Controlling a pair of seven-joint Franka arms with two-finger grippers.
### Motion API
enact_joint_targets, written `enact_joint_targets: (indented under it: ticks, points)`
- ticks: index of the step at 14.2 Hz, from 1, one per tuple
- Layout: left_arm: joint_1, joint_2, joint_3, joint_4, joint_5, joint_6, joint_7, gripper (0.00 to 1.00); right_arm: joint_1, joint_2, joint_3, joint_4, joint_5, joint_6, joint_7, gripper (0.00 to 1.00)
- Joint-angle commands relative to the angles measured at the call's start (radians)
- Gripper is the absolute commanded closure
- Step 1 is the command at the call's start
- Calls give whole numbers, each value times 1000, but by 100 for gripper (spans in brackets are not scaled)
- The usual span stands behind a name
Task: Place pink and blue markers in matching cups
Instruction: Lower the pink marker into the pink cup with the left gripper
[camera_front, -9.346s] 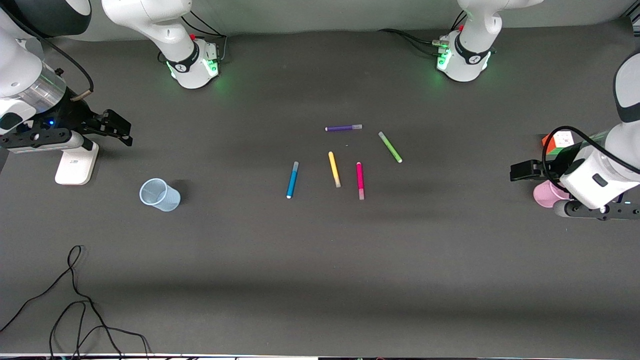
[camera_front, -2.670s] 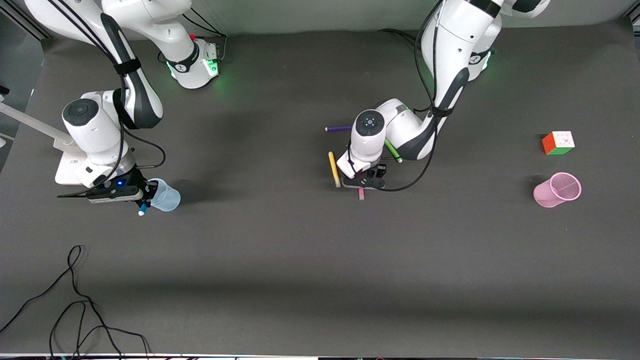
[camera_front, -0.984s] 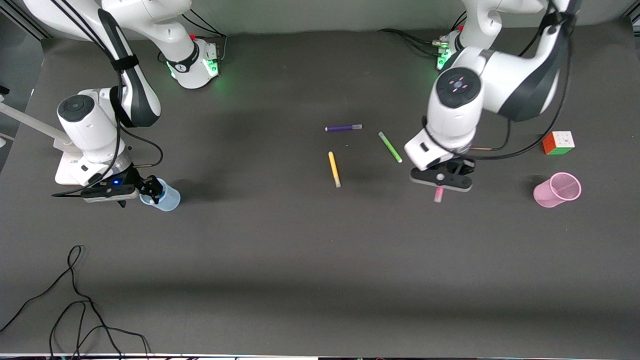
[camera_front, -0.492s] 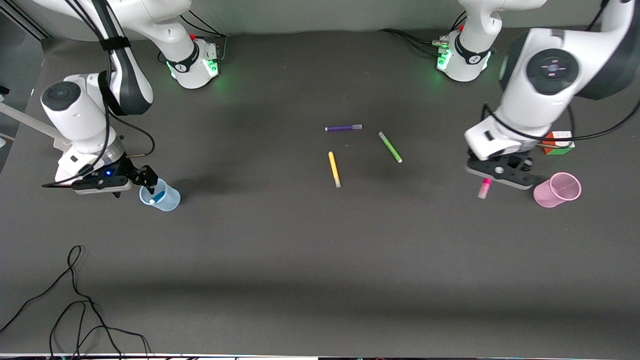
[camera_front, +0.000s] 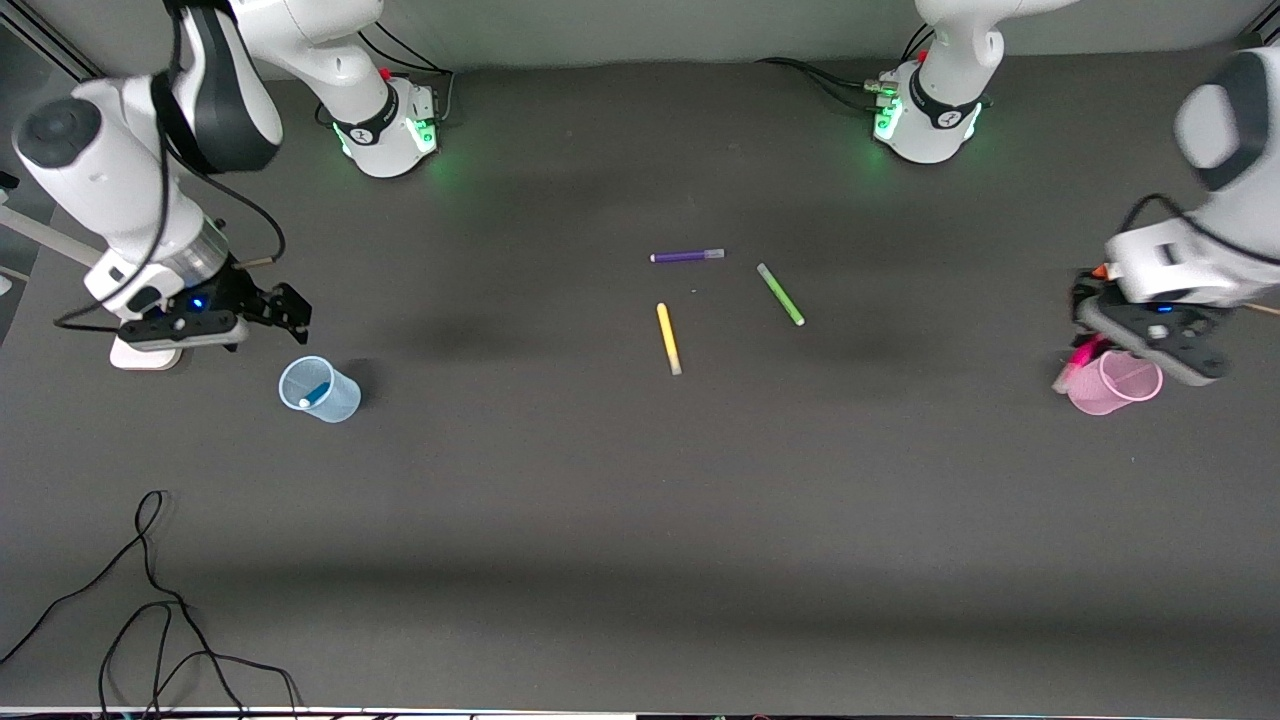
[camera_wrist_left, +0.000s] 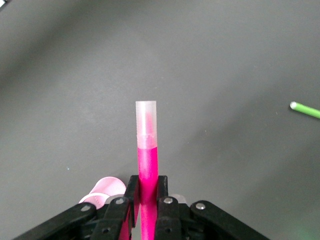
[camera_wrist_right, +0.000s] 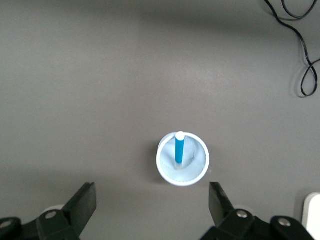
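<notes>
The blue marker (camera_front: 313, 393) stands inside the pale blue cup (camera_front: 335, 400), which is upright near the right arm's end of the table. My right gripper (camera_front: 290, 308) is open and empty, up over the table just beside that cup. The right wrist view shows the cup (camera_wrist_right: 195, 167) with the marker (camera_wrist_right: 179, 149) in it, between my open fingers (camera_wrist_right: 85, 200). My left gripper (camera_front: 1088, 340) is shut on the pink marker (camera_front: 1075, 362) and holds it tilted over the edge of the pink cup (camera_front: 1125, 385). In the left wrist view the marker (camera_wrist_left: 147, 160) sticks out, pale cap outward, and the pink cup (camera_wrist_left: 102, 187) shows beside it.
A purple pen (camera_front: 687, 256), a green pen (camera_front: 780, 293) and a yellow pen (camera_front: 668, 338) lie mid-table. A white stand base (camera_front: 145, 355) sits under the right arm. A black cable (camera_front: 150, 600) lies near the front edge. My left hand hides most of the colour cube.
My left gripper has carried the pink marker toward the left arm's end, to the pink cup. My right gripper has lifted away from the blue cup, leaving the blue marker inside.
</notes>
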Motion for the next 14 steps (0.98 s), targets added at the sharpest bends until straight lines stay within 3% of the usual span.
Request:
enact_joint_targets:
  ticks: [1,3,6,9,14]
  points:
    - [116,-19,-1,-74,-143,56,305,100,7,-11,-3,87,51,-121,-6,0]
    - [179,-9,-1,-117,-214,92,460,100,7,-5,12,173,123,-258,-9,0]
    - [257,21,-1,-160,-373,136,751,100,7,15,38,282,122,-398,-4,0]
    - [365,138,-1,-158,-579,135,1089,100,9,27,38,333,111,-408,6,0]
    - [483,326,-3,-135,-768,121,1491,100,6,41,37,396,111,-468,8,0]
